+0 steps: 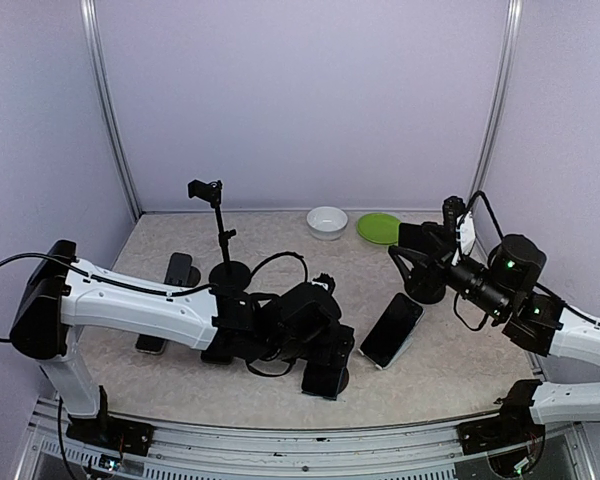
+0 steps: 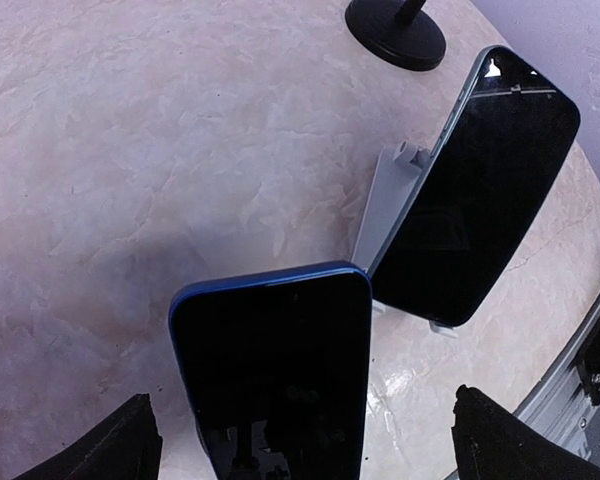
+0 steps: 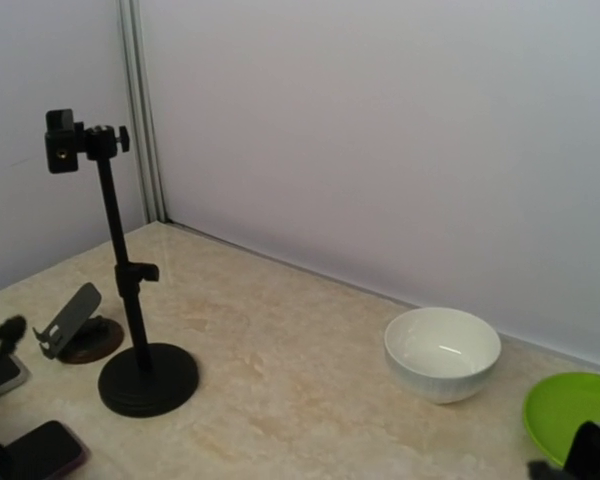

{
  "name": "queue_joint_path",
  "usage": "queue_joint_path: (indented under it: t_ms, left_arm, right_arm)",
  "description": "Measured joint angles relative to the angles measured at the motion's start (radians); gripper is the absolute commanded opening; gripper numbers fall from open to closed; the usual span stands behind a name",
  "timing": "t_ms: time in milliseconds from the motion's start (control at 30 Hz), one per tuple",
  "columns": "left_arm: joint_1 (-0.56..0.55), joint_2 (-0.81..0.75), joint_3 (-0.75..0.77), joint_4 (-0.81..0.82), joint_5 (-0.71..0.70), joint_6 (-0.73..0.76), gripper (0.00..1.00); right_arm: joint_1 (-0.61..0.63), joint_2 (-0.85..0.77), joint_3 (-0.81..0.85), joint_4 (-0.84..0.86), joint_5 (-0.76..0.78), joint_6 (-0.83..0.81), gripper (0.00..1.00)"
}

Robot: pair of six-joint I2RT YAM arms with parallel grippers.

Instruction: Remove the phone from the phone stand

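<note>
The left arm stretches low across the beige marbled desk [image 1: 270, 240], its left claw [image 2: 305, 415] spread wide either side of an upright blue-rimmed black phone [image 2: 270, 370] near the front edge, just beside a dark glossy phone [image 1: 392, 328] leaning on a white plastic stand [image 2: 390, 210], while the right claw [image 1: 408, 265] hangs raised, fingers apart.

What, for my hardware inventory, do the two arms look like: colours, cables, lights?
Both the left arm and right arm have white link shells with black joints and black wrists. Black cables loop off them. Small green lights glow on the right arm's joints. The left fingers are matte black.
</note>
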Motion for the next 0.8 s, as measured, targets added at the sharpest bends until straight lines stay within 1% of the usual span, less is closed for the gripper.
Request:
queue_joint_path:
  t_ms: [267,533,733,800]
  left_arm:
    - [0.0,0.1,0.104,-0.063,-0.016,-0.026,0.99]
    - [0.007,0.151,0.145,-0.119,-0.027,-0.039,0.98]
    - [0.021,0.173,0.153,-0.148,-0.028,-0.058,0.94]
    - [0.025,0.177,0.153,-0.148,-0.028,-0.06,0.91]
  right_arm:
    - [0.0,0.0,-0.005,0.008,-0.001,0.0,1.0]
    - [0.0,0.0,-0.005,0.014,-0.001,0.001,1.0]
    - [0.0,0.0,-0.005,0.014,-0.001,0.002,1.0]
    - [0.0,0.0,-0.005,0.014,-0.001,0.002,1.0]
